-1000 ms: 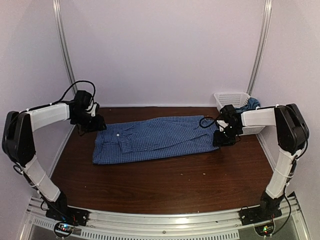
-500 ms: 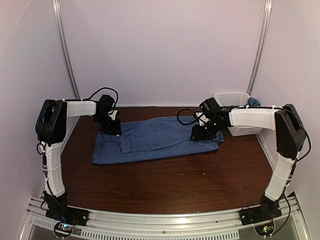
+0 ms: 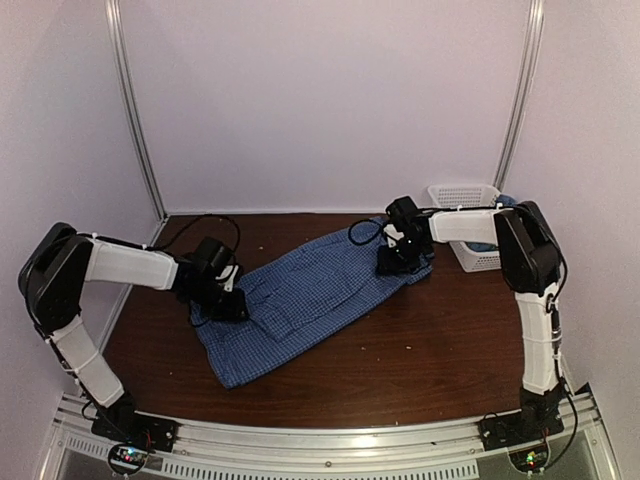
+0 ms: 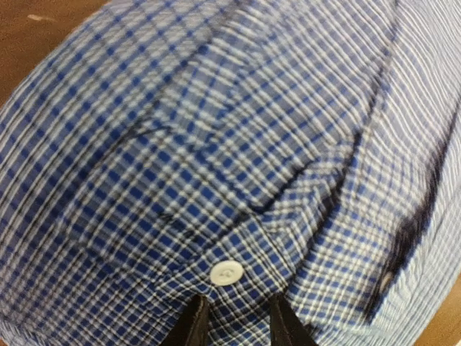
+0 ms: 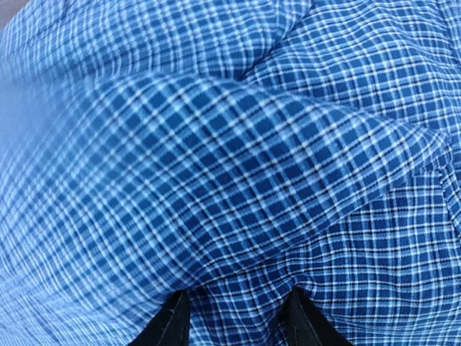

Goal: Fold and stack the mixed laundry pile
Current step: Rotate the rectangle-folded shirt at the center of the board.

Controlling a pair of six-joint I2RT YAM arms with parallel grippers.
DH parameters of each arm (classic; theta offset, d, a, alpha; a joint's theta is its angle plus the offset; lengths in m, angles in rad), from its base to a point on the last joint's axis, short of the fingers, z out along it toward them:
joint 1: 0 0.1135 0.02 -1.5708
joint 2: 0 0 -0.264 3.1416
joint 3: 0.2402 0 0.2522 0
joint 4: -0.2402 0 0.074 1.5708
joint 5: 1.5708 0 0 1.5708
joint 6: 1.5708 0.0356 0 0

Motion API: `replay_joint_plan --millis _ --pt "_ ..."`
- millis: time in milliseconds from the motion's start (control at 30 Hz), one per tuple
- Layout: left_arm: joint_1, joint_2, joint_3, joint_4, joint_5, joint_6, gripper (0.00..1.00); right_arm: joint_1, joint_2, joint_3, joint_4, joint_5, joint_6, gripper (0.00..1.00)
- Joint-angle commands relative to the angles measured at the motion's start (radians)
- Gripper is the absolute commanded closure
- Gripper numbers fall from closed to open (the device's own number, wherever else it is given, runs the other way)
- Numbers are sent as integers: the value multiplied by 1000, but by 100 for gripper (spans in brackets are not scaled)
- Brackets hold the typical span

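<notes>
The blue-and-white checked shirt (image 3: 300,295) lies slantwise on the brown table (image 3: 420,350), its near-left end low and its far-right end up by the basket. My left gripper (image 3: 230,305) sits on the shirt's left part. In the left wrist view its dark fingers (image 4: 191,326) stand apart on the checked cloth just below a white button (image 4: 227,272). My right gripper (image 3: 392,264) is on the shirt's far-right end, and its fingers (image 5: 173,323) stand apart, pressing on the cloth (image 5: 238,216). A bit of the teal t-shirt (image 3: 507,203) shows in the basket.
A white lattice basket (image 3: 462,193) stands at the back right corner, right behind my right forearm. Bare brown tabletop runs along the near edge and to the right of the shirt. Light walls and two metal posts enclose the table.
The shirt lay flat and level; now it is turned slantwise and bunched. My left gripper came nearer and rightwards with the left end. The right gripper moved left and back with the right end.
</notes>
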Motion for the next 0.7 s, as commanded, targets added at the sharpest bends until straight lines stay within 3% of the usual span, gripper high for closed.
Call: replay_joint_plan --millis 0,133,233,367,467,667 --pt "-221 -65 -134 -68 52 -132 67 -14 164 265 -102 10 -92 54" --pt "-380 -111 -46 -103 119 -98 61 -12 305 599 -229 -67 -138 55" --pt "-377 -163 29 -159 94 -29 58 -11 272 656 -280 -57 -158 54" --pt "-287 -190 114 -148 60 33 55 -11 51 376 -149 -48 -146 51" --pt "-226 -118 196 -110 40 84 55 -4 -66 209 -79 -98 -100 51" --pt "-160 88 409 -80 1 166 58 83 -134 1 26 -167 -12 53"
